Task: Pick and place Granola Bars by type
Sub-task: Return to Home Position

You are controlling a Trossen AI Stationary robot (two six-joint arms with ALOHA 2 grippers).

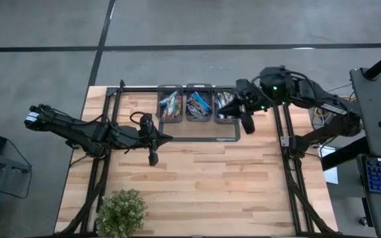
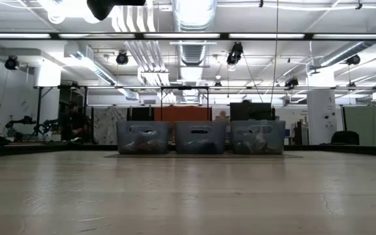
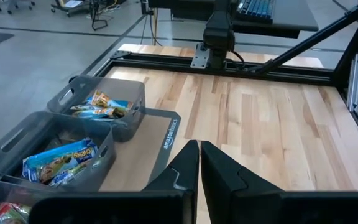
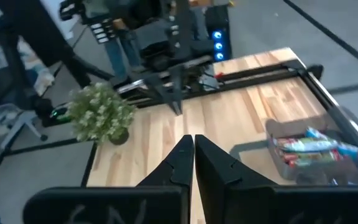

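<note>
In the left wrist view the left tool (image 3: 199, 158) hangs above the light wooden plank surface (image 3: 278, 124) with its two dark fingers pressed together and nothing between them. Beside it three grey see-through plastic bins (image 3: 129, 124) stand in a row on a dark flat mat (image 3: 148, 155). All the slim granola bars in shiny wrappers (image 3: 61, 163) lie inside these bins: blue-and-yellow ones in the middle bin, red and green ones in the nearest bin, and blue and orange ones in the farthest. In the right wrist view the right tool (image 4: 193, 149) is also closed tight and holds nothing. It is in the air above the wood, a bin with bars is close by, and a leafy green plant in a small pot (image 4: 101, 112) stands farther off, near the other arm. In the high view the bins sit side by side at the far edge. The left arm lies over the left part of the surface, just in front of the mat, and the right arm reaches in above the right bin and hides part of it. The plant stands at the near edge, well apart from the bins. In the low view the three bins stand in a row far across the wood, and their contents show only dimly through the walls.
</note>
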